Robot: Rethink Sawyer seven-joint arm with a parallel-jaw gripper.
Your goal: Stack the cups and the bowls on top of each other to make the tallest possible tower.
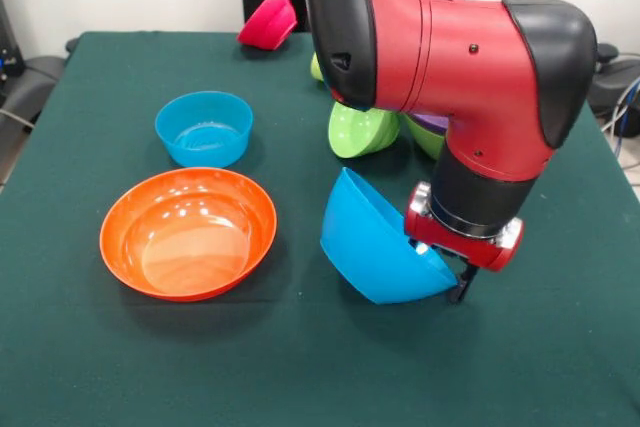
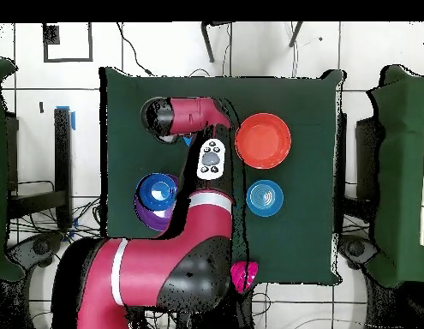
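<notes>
The large light-blue bowl (image 1: 378, 244) is held tilted by its rim, right of the orange bowl (image 1: 188, 232), gripper (image 1: 450, 269) fingers clamped on it. Levelling is advised before transfer to the tower (image 1: 425, 129) behind.

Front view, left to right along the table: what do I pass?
Large orange bowl → small light blue bowl → pink-red bowl at the far edge → large light blue bowl, tipped on its side → gripper at its rim. The green pieces behind the arm overlap too much to order.
</notes>
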